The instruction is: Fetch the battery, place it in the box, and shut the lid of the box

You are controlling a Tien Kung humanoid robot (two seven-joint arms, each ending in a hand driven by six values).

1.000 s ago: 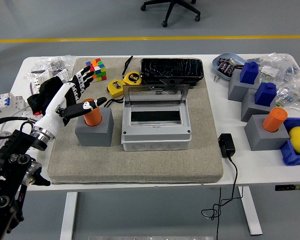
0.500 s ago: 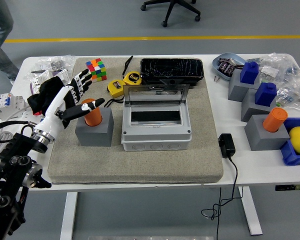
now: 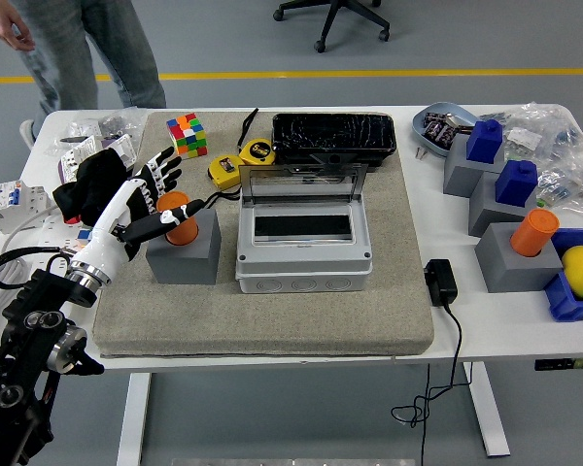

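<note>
The robot's left hand hovers at the orange battery, fingers spread above and behind it and thumb reaching across its near side; nothing is gripped, and whether the thumb touches the battery cannot be told. The battery stands upright in a grey holder block on the grey mat, just left of the grey box, whose clear lid stands raised at the back over an open well. A second orange cylinder sits in another grey block well apart at the counter's right side. A person's legs show at the far left corner. To make the grasp good, the hand should probably settle lower so thumb and fingers close on opposite sides of the battery, then lift straight up, clear of the block, before swinging right toward the box.
</note>
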